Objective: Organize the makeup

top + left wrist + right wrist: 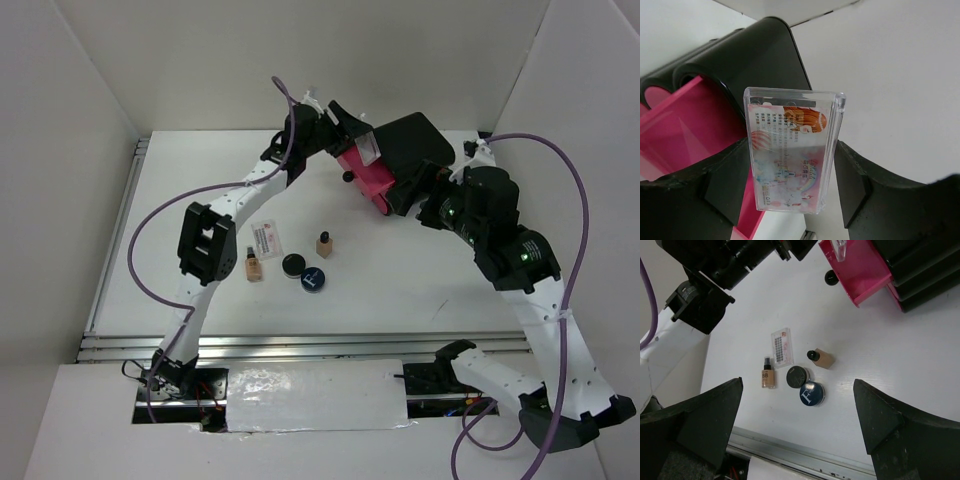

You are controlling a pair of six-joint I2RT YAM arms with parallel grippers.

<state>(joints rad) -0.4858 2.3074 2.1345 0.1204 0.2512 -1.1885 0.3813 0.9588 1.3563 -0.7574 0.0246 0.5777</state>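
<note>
Five pieces of makeup sit loose on the white bench (430,290), left of centre in the top view. They are a pinkish-white flat sachet (268,238) with a printed label, a slim tan bottle (253,265) with a black cap, a shorter tan bottle (324,244) also capped in black, a black round compact (292,264), and a dark-blue round compact (314,280) with a white letter on its lid. The two compacts lie just beside each other, with the shorter bottle above them and the slim one to their left.

A sixth piece, a second sachet (790,155), is a clear flat case with a pink cartoon print.

The black box (415,140) stands in the upper middle of the top view. One pink drawer (372,180) is pulled out, and its black knob (830,276) faces the loose items.

The left hand (352,135) grips the second sachet by its long edges, its fingers (715,187) partly spread, over the far end of the drawer. Whether the sachet touches the drawer cannot be told.

The right hand (797,390) is spread wide and holds nothing, above the bench by the box.
</note>
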